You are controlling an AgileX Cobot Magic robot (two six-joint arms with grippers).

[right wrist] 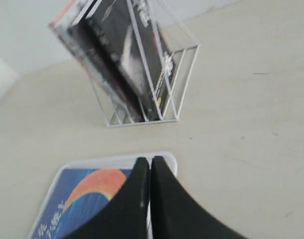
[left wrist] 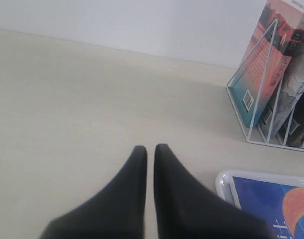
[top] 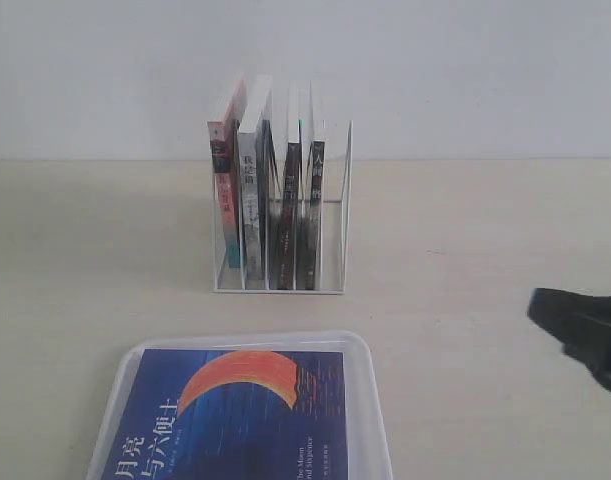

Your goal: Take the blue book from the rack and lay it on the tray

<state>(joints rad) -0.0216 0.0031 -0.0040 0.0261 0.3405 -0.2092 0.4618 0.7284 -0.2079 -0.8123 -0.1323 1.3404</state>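
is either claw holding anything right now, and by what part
Nothing is held: the left claw and right claw are both shut and empty; the blue book lies flat in the tray, clear of both.

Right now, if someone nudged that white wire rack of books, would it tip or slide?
Probably slide: the rack sits on a flat base on the smooth table. Its thin wire looks light, so the upright books likely carry most weight. They lean loosely, so they might shift.

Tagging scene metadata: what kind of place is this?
Probably a lab tabletop rig: bare beige table, blank white wall, just a wire rack of books and a tray holding the blue book.
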